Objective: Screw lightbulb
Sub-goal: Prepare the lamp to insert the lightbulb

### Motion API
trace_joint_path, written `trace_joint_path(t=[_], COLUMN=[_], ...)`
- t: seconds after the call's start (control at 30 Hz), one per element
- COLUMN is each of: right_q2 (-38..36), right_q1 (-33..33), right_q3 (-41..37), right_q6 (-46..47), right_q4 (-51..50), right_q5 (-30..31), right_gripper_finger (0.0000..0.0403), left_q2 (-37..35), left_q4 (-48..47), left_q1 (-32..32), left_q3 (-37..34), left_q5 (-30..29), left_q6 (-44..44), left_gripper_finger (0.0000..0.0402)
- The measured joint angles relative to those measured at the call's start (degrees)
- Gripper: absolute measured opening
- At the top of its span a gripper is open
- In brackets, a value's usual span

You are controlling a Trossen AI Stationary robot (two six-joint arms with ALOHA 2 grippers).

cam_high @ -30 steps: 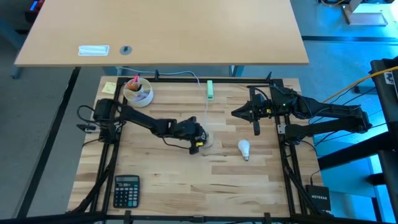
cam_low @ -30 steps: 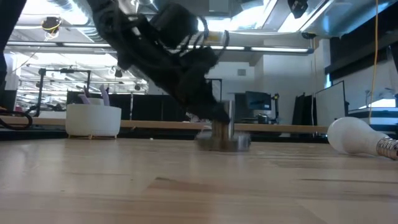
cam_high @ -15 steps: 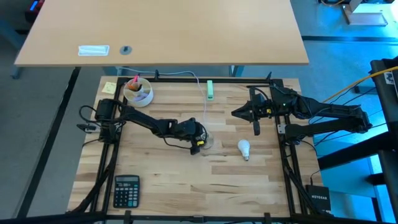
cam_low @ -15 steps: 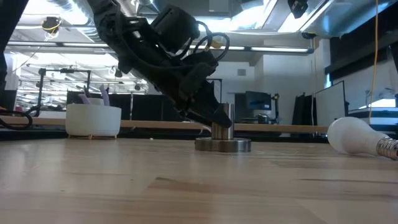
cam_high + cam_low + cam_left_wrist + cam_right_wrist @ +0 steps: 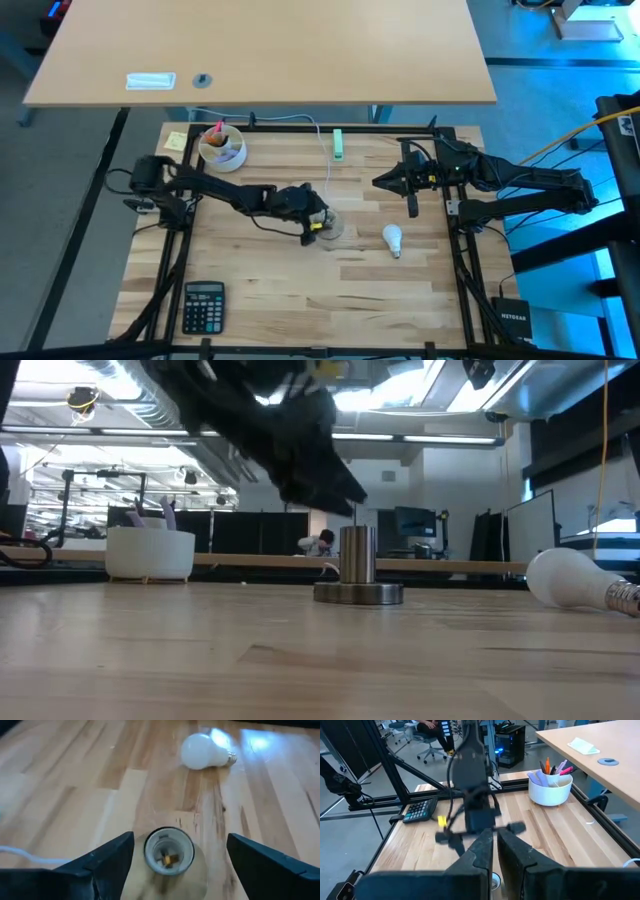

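Left hand [image 5: 318, 222] hovers just above the lamp socket [image 5: 168, 851], fingers [image 5: 107, 862] spread wide apart on either side of it and holding nothing. In the low view the socket [image 5: 358, 568] stands upright on its round metal base, and the hand is clear of its top, not touching. The socket mouth is empty, contacts visible inside.

The lightbulb [image 5: 392, 239] lies on its side on the tabltop, off to the far side of the left hand from its arm, near but apart from the socket. Its screw base [image 5: 624, 598] points away from the socket. Nothing grips it.

Right hand [image 5: 378, 183] waits up near the back right of the tabletop [image 5: 260, 290], well apart from the bulb, fingers [image 5: 482, 847] close together with only a narrow gap, holding nothing.

Step in hand, as you should judge it: socket is set up, bulb not yet picked, so the task has barely begun. Next you need a hand to go to the bulb, close on the glass part, tip it so the screw base faces down, line it up over the socket mouth, then turn. Watch that the bulb may roll when touched, and that the light socket base could spin unless the other hand steadies it
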Motion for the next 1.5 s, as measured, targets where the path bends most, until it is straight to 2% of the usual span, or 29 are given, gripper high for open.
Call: trace_joint_path(t=[0.33,0.53,0.63,0.7,0.87,1.03,1.17,1.37,1.5], right_q2=[1.6,3.3,4.2,4.6,5.2,5.3,5.6,6.1,6.1], right_q1=[0.0,0.0,0.0,0.0,0.0,0.0,0.0,0.0,0.0], right_q3=[0.0,0.0,0.0,0.0,0.0,0.0,0.0,0.0,0.0], right_q6=[2.1,20.5,22.6,24.7,39.5,48.7,64.4,70.6,72.0], right_q4=[4.5,7.0,6.0,5.0,4.4,1.2,-5.0,-11.7,-20.1], right_q5=[-0.3,-8.4,-14.0,-14.8,-15.0,-15.0,-13.3,-12.4,-10.1], right_gripper_finger=[0.0030,0.0030,0.0030,0.0030,0.0030,0.0030,0.0030,0.0007,0.0008], left_q2=[-19.5,-29.9,-33.4,-34.8,-35.1,-33.6,-32.5,-31.2,-31.1], left_q4=[-23.0,-33.5,-38.4,-41.1,-44.5,-44.4,-44.1,-43.9,-43.8], left_q1=[0.1,0.1,0.1,0.1,0.1,0.1,0.1,0.1,0.1], left_q3=[0.0,0.0,0.0,0.0,0.0,0.0,0.0,0.0,0.0], left_q5=[-6.5,-6.6,-6.7,-6.9,-7.5,-8.4,-9.0,-9.3,-9.6], left_q6=[-4.8,-13.0,-15.9,-17.0,-17.9,-16.4,-15.7,-15.0,-15.0], left_gripper_finger=[0.0310,0.0310,0.0310,0.0310,0.0310,0.0310,0.0310,0.0310,0.0310])
